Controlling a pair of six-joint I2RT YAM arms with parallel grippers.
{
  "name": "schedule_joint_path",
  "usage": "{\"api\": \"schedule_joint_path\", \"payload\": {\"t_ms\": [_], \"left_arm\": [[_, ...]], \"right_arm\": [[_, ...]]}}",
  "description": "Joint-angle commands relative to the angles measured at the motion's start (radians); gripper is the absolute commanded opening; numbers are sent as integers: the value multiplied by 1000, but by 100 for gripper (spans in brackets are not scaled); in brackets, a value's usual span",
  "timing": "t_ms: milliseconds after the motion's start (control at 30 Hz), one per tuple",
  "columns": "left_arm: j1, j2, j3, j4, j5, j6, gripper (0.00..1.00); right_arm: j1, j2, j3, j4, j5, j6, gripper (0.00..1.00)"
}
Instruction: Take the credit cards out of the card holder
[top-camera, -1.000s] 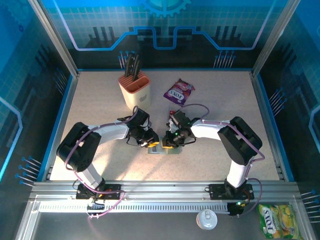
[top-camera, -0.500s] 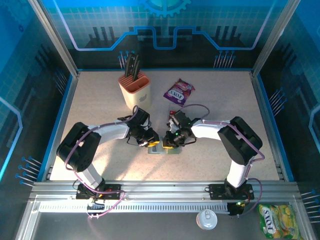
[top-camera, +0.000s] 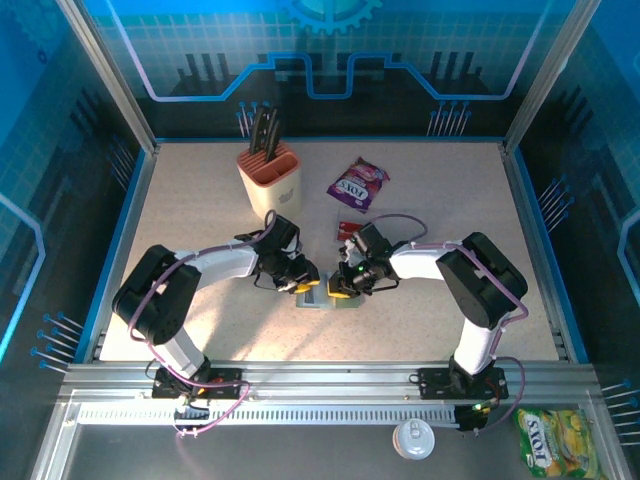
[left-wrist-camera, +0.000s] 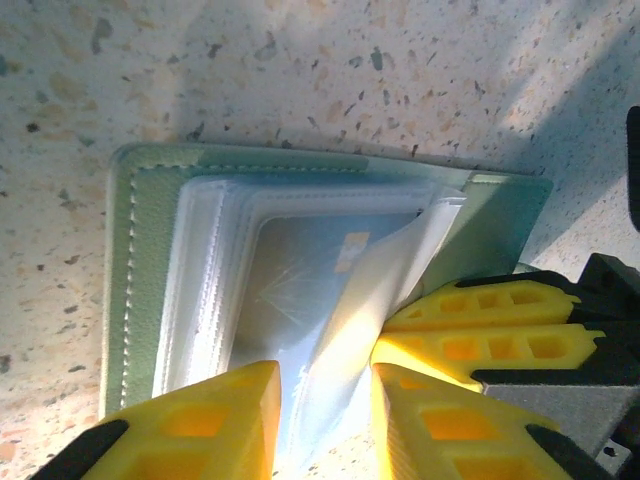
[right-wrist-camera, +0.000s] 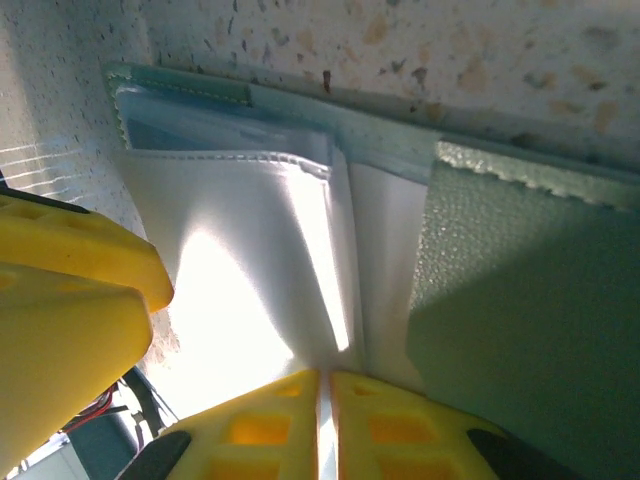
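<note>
The card holder (top-camera: 324, 298) lies open on the table between both grippers, its grey-green cover (left-wrist-camera: 138, 262) framing a stack of clear sleeves. Through the top sleeve a pale blue credit card (left-wrist-camera: 300, 270) with a small orange mark shows. My right gripper (right-wrist-camera: 325, 380) is shut on a thin white sleeve leaf (right-wrist-camera: 250, 250) and holds it lifted off the stack. My left gripper (left-wrist-camera: 325, 385) is open, and that lifted leaf runs through the gap between its fingers. The right gripper's fingers (left-wrist-camera: 480, 330) sit close beside it. A small red card-like piece (top-camera: 346, 229) lies behind the right wrist.
A beige and orange knife block (top-camera: 268, 178) stands at the back left, with a purple snack packet (top-camera: 358, 183) to its right. Off the table in front are a white lid (top-camera: 412, 438) and a yellow packet (top-camera: 545, 442).
My left gripper's jaws have parted a little. The right gripper has closed tighter on the sleeve leaf and its wrist has shifted slightly right. The card holder has stayed put.
</note>
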Motion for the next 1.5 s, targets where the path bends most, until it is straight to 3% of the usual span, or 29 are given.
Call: {"api": "schedule_joint_path", "payload": {"t_ms": [0,767,1133,1300,1467], "left_arm": [[-9,-15,6,27,21,-24,30],[-28,26,50,-46,-19,-3,34],[-34,-14,51,-12,-15,-8,28],[-42,-1,78,-120,-86,27,35],[-44,21,79,-109,-76,28,40]], "right_arm": [[-5,5,-25,-16,-1,15,13],[-6,6,-41,8,-5,27,13],[-6,-3,-47,14,-5,28,13],[-7,0,-53,19,-5,32,13],[-7,-2,-51,16,-6,29,14]]}}
